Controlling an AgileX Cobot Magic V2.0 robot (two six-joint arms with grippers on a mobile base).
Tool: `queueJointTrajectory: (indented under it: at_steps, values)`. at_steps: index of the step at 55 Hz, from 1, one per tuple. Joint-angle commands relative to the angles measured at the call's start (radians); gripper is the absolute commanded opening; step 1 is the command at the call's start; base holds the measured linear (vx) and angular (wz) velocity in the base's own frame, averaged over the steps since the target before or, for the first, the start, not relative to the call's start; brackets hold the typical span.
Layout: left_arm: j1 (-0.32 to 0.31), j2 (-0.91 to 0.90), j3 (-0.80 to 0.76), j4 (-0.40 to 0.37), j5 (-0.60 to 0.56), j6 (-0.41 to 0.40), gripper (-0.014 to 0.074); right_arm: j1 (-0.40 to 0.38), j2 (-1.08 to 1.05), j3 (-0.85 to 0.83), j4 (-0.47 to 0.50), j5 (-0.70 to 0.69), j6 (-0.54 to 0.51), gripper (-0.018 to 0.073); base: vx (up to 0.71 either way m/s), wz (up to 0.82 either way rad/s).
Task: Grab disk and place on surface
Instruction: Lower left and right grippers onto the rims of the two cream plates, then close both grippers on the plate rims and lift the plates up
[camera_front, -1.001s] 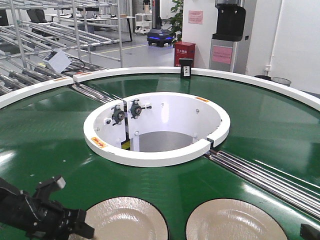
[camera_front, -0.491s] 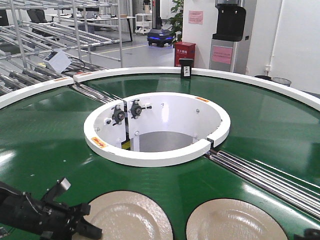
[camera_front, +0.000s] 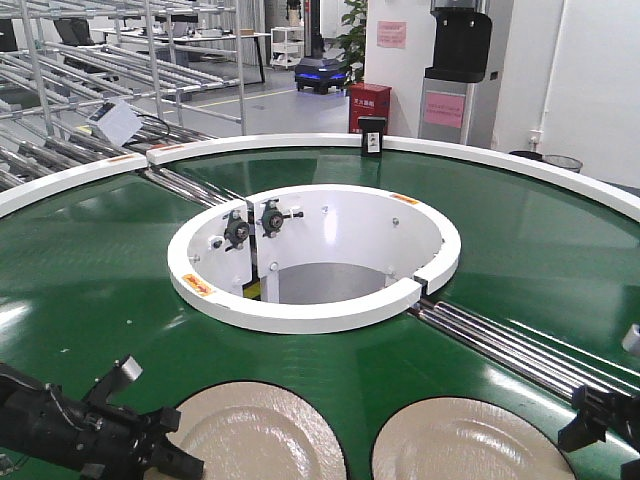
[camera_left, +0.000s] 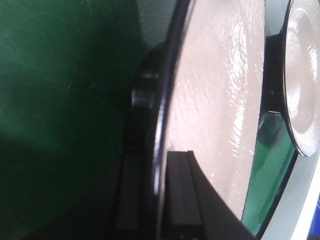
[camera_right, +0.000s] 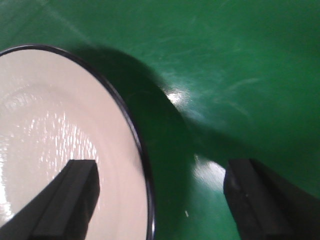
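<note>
Two cream disks with dark rims lie on the green belt (camera_front: 90, 270): a left disk (camera_front: 255, 440) and a right disk (camera_front: 460, 445). My left gripper (camera_front: 170, 445) is at the left disk's left edge. In the left wrist view its fingers (camera_left: 182, 195) sit tight on either side of that disk's (camera_left: 215, 100) rim, so the left gripper (camera_left: 157, 200) is shut on it. My right gripper (camera_front: 590, 425) is open beside the right disk. In the right wrist view the right gripper (camera_right: 161, 172) straddles the rim, one finger over the disk (camera_right: 50, 115), one over the belt. The surface is in view.
A white ring wall (camera_front: 310, 315) surrounds the belt's central opening. Steel rollers (camera_front: 520, 350) cross the belt on the right. The white outer rim (camera_front: 300, 142) curves round the back. Metal racks (camera_front: 80, 70) stand at the far left.
The right gripper has come into view at the lower right beside the right disk. The left gripper turned and reached onto the left disk's edge, then held still.
</note>
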Motion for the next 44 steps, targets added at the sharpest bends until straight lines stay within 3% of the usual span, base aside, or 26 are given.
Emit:
queueJointTrajectory:
  at_steps: [1, 8, 20, 26, 36, 44]
  values:
    - [-0.004, -0.075, -0.023, -0.038, 0.026, 0.004, -0.0008, -0.020, 0.021, -0.033, 0.210, 0.046, -0.214, 0.0564, 0.00, 0.00]
    - [-0.004, -0.096, -0.023, -0.038, 0.000, 0.004, -0.0008, 0.015, 0.079, -0.033, 0.300, 0.108, -0.351, 0.0564, 0.00, 0.00]
    - [-0.004, -0.109, -0.023, -0.038, -0.018, 0.004, -0.0008, 0.117, 0.143, -0.033, 0.279, 0.080, -0.355, 0.0522, 0.00, 0.00]
    - [-0.004, -0.109, -0.023, -0.038, -0.008, 0.004, -0.0008, 0.130, 0.149, -0.037, 0.253, 0.090, -0.336, 0.0377, 0.00, 0.00]
    - [-0.004, -0.109, -0.023, -0.038, 0.006, 0.001, -0.0008, 0.103, 0.125, -0.039, 0.235, 0.122, -0.286, -0.0008, 0.00, 0.00]
    - [-0.001, -0.111, -0.023, -0.040, -0.012, -0.079, -0.0007, 0.057, 0.056, -0.039, 0.276, 0.174, -0.280, -0.0014, 0.00, 0.00]
